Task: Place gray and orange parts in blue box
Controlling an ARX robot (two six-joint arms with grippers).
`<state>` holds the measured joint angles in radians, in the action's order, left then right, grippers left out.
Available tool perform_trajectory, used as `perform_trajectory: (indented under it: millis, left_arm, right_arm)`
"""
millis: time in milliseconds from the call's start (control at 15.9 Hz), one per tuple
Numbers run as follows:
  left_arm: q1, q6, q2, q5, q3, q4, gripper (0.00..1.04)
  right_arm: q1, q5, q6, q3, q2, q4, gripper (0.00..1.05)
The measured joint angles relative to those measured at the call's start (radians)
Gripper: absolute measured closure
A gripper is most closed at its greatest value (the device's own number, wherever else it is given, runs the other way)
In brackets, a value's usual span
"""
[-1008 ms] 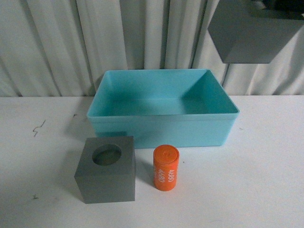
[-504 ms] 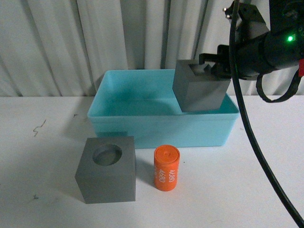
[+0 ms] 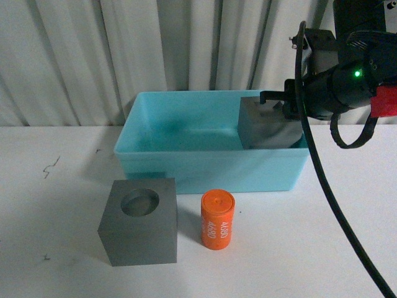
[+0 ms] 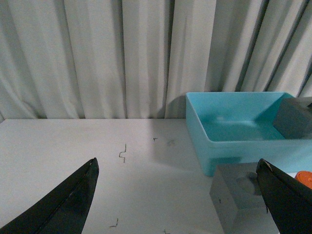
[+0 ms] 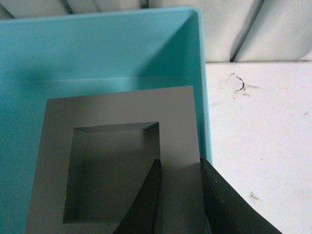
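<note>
The round-hole cube [image 3: 138, 220] and orange cylinder [image 3: 217, 220] sit on the tabletop [image 3: 56, 205] just in front of the box [image 3: 211, 164], not in yet. The left claw [image 4: 175, 195] is spread wide and empty. The square-hole cube [image 3: 267, 127] hangs low inside the box's right end, with the right claw [image 5: 179, 168] pinching one wall. I'd lower it flat to the box floor, clear of the right wall, then let go.

Two gray cubes [image 3: 139, 221] [image 3: 263, 129], one orange cylinder [image 3: 217, 220], one blue box [image 3: 211, 166]
</note>
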<state>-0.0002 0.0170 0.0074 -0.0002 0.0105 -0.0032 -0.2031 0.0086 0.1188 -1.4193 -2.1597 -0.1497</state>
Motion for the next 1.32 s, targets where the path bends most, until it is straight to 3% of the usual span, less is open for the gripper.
perform_trajectory:
  millis: [315, 504, 693, 819, 882, 945, 1008, 1134, 1323]
  left_arm:
    - [0.000, 0.000, 0.000, 0.000, 0.000, 0.000, 0.07]
    - [0.000, 0.000, 0.000, 0.000, 0.000, 0.000, 0.07]
    - [0.000, 0.000, 0.000, 0.000, 0.000, 0.000, 0.07]
    - [0.000, 0.000, 0.000, 0.000, 0.000, 0.000, 0.07]
    - [0.000, 0.000, 0.000, 0.000, 0.000, 0.000, 0.07]
    - [0.000, 0.000, 0.000, -0.002, 0.000, 0.000, 0.07]
    - [0.001, 0.000, 0.000, -0.002, 0.000, -0.002, 0.07]
    - [0.000, 0.000, 0.000, 0.000, 0.000, -0.001, 0.07]
    - [0.000, 0.000, 0.000, 0.000, 0.000, -0.001, 0.07]
  right_arm:
    - [0.008, 0.046, 0.022, 0.030, 0.063, -0.068, 0.35]
    - [0.063, 0.007, 0.066, 0.231, 0.366, -0.144, 0.05]
    - [0.169, -0.080, 0.154, 0.581, 0.818, -0.063, 0.06]
    - [0.177, -0.074, 0.179, 0.806, 1.040, 0.035, 0.06]
    - [0.181, -0.060, 0.164, 0.825, 1.041, -0.079, 0.09]
    - [0.199, -0.021, 0.073, 0.901, 1.056, -0.330, 0.22]
    - [0.201, -0.010, -0.003, 0.991, 1.093, -0.445, 0.33]
    - [0.203, -0.010, -0.079, 1.106, 1.156, -0.533, 0.57]
    - [0.203, -0.010, -0.102, 1.205, 1.259, -0.535, 0.91]
